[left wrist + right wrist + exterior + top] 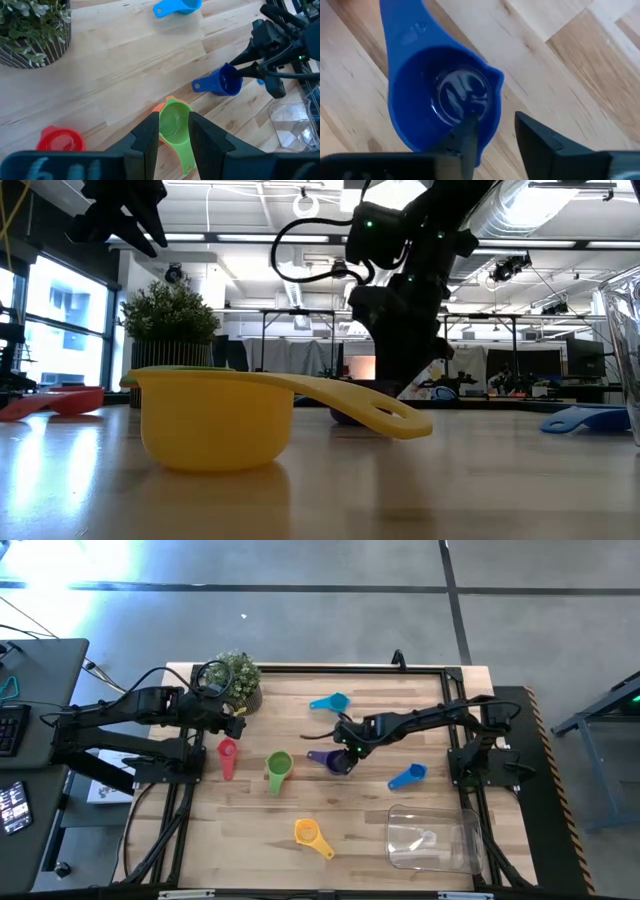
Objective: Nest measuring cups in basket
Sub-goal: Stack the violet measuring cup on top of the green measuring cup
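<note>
A purple measuring cup (330,760) sits upright on the wooden table, near its middle. My right gripper (495,135) is down at it, pointing steeply down and open, one finger inside the bowl (445,90) and one outside. My left gripper (174,120) hangs open high above the table's left side, near the potted plant (236,678), with nothing between its fingers. Teal (330,702), red (227,755), green (279,768), blue (407,776) and yellow (312,835) cups lie scattered on the table. The clear basket (430,838) stands at the near right. My right gripper straddles the purple cup's wall (492,107) on the side away from the handle, one finger (467,132) inside the bowl and the other (535,142) outside, coming from above. Whether either finger touches the wall, I cannot tell. The cup rests on the table.
The plant stands at the table's far left corner area. The yellow cup (210,420) lies near the front edge, its handle toward the basket. Bare wood lies between the cups and around the basket.
</note>
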Robot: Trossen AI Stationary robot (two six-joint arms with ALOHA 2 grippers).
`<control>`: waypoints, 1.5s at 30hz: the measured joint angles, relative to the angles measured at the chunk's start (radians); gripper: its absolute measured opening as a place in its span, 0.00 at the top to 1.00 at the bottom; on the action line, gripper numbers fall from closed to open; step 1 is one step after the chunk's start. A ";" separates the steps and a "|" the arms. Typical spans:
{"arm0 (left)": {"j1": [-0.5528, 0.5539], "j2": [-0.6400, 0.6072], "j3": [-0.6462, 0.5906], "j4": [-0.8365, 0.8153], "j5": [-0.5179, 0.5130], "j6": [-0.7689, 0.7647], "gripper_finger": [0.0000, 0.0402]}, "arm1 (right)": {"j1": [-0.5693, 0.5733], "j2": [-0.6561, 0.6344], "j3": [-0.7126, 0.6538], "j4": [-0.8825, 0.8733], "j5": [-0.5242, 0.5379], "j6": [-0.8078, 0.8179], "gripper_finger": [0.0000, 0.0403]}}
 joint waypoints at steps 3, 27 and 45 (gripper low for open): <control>0.000 0.000 0.000 0.000 0.000 0.000 0.76 | 0.000 0.000 0.000 0.000 0.005 0.016 0.82; 0.000 0.000 0.000 0.000 0.051 -0.001 0.76 | -0.006 0.000 0.250 -0.019 -0.016 -0.213 0.99; 0.000 -0.002 0.000 0.000 0.056 -0.021 0.76 | -0.124 -0.001 0.571 0.028 0.016 -0.527 1.00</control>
